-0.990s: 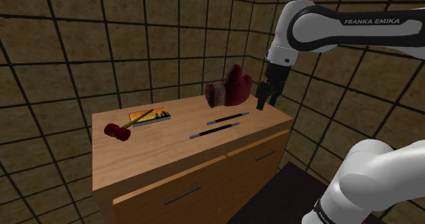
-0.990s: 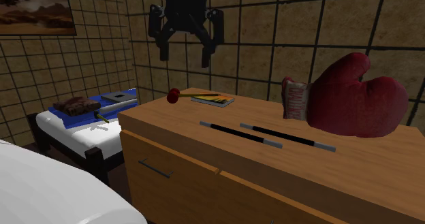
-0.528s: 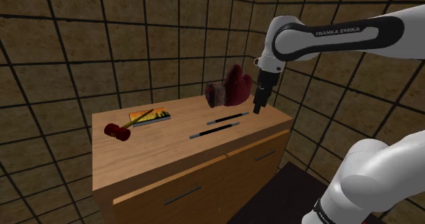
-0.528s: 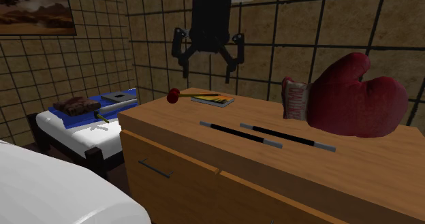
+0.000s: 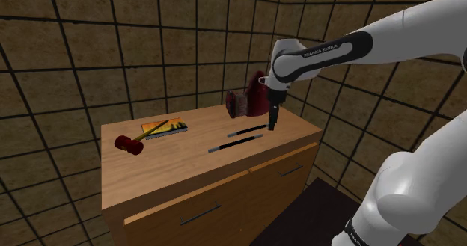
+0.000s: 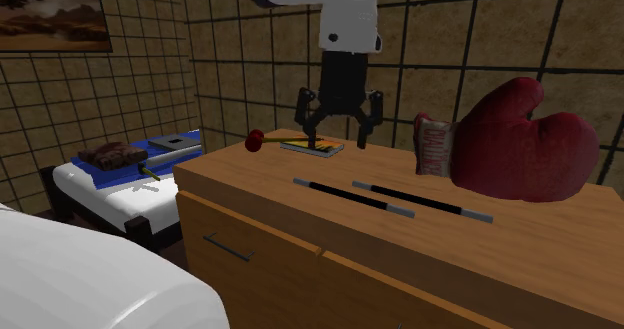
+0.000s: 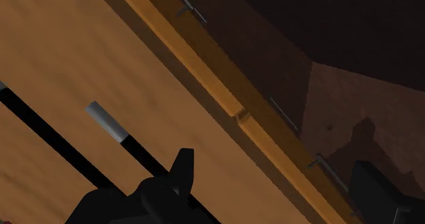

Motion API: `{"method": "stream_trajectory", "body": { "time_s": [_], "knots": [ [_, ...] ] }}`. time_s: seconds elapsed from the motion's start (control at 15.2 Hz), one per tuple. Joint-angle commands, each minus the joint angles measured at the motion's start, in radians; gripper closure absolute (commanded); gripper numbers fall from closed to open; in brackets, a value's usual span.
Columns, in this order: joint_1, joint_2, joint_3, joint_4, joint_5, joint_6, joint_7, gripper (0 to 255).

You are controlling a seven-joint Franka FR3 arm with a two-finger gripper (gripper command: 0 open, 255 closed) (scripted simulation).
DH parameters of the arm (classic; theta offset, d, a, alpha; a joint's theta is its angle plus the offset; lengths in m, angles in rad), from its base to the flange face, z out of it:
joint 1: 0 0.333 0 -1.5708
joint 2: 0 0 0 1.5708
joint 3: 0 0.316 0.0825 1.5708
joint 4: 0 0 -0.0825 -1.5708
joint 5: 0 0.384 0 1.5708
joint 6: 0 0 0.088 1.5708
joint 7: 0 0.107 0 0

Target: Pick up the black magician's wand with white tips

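Note:
Two thin black wands with pale grey tips lie side by side on the wooden dresser top (image 5: 172, 166). One wand (image 5: 236, 142) (image 6: 350, 196) is nearer the drawer side; the other wand (image 5: 249, 128) (image 6: 420, 201) is nearer the red glove. My gripper (image 5: 273, 123) (image 6: 335, 137) hangs open a little above the dresser, over the wands' end at the shoulder view's right. Nothing is between its fingers. In the wrist view the gripper (image 7: 276, 188) stands over the dresser's front edge, and one wand's grey tip (image 7: 103, 120) lies just ahead of one finger (image 7: 180, 169).
A red boxing glove (image 5: 254, 95) (image 6: 520, 142) stands close behind the wands. A thin book (image 5: 165, 126) (image 6: 312, 146) and a small red mallet (image 5: 129, 143) (image 6: 255, 140) lie at the dresser's other end. A low bed (image 6: 120, 177) stands beyond.
The gripper has come down and moved to the shoulder view's left, from beside the dresser's end to just over the wands. Its fingers stay open.

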Motion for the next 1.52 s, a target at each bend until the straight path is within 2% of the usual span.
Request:
{"method": "stream_trajectory", "body": {
  "time_s": [0.0, 0.4, 0.92, 1.45],
  "knots": [
    [0.015, 0.087, -0.015, 0.048, -0.001, 0.034, -0.103, 0],
    [0.038, 0.33, -0.022, 0.191, 0.011, 0.124, -0.38, 0],
    [0.041, 0.629, 0.032, 0.417, 0.006, 0.2, -0.687, 0],
    [0.036, 0.692, 0.037, 0.396, 0.014, 0.283, -0.69, 0]
  ]
}}
